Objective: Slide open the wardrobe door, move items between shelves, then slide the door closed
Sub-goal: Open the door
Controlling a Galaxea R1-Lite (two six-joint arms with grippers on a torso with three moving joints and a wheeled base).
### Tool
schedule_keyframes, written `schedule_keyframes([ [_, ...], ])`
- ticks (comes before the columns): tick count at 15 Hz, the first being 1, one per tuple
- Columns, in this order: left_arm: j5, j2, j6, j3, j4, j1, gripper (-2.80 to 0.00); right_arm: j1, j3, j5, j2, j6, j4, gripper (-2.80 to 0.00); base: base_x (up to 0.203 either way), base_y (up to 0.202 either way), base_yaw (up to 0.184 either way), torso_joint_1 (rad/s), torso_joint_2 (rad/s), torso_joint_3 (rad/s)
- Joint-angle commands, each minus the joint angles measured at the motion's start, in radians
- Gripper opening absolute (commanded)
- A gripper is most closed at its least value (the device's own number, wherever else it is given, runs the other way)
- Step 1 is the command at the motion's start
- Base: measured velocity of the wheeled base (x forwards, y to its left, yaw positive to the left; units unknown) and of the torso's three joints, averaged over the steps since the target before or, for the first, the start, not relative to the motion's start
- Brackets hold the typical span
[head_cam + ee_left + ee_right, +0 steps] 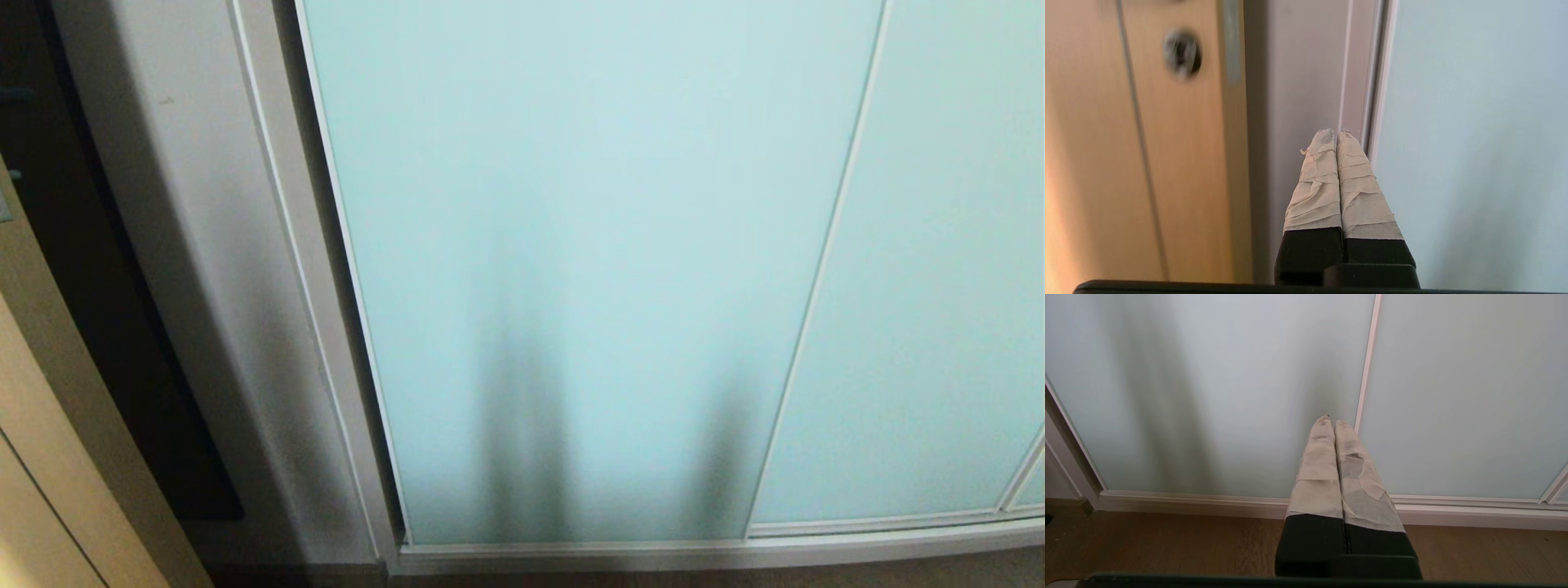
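Your left hand [1336,132] is clenched on nothing, its taped fingertips pressed together and pointing at the white-grey side wall panel [1306,81], just beside the slim frame edge [1374,90] of the sliding wardrobe door [1474,122]. The door lies just off to one side of that hand, still fully closed, so no shelves or items show. On the hand's other side stands a wooden door [1180,163] with a round lock.

Your right hand [1331,421] is also clenched and empty, aimed low at the door's frosted glass [1229,396], near the thin vertical frame strip [1367,375] and above the floor track [1208,500] and wooden floor [1167,543].

Expect the door to be stiff, fairly heavy and smooth; the glass will probably be slippery and gives no purchase. I would take it at the frame edge by your left hand, hooking or pushing sideways along the track, not pressing hard into the glass, which could be fragile.
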Motion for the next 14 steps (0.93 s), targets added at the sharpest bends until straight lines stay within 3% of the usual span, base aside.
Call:
schedule_keyframes([
  [1, 0.015, 0.269, 0.0, -0.051, -0.125, 0.0, -2.8, 0.0, 0.0, 0.0, 0.001, 0.0, 0.0, -2.8, 0.0, 0.0, 0.0, 0.0, 0.0, 0.0],
  [8, 0.09, 0.684, -0.001, -0.223, -0.431, -0.001, -2.8, 0.0, 0.0, 0.0, 0.001, 0.0, 0.0, -2.8, 0.0, 0.0, 0.0, 0.0, 0.0, 0.0],
  [14, 0.081, 0.821, -0.002, -0.3, -0.462, -0.027, -2.8, 0.0, 0.0, 0.0, 0.001, 0.0, 0.0, -2.8, 0.0, 0.0, 0.0, 0.0, 0.0, 0.0],
])
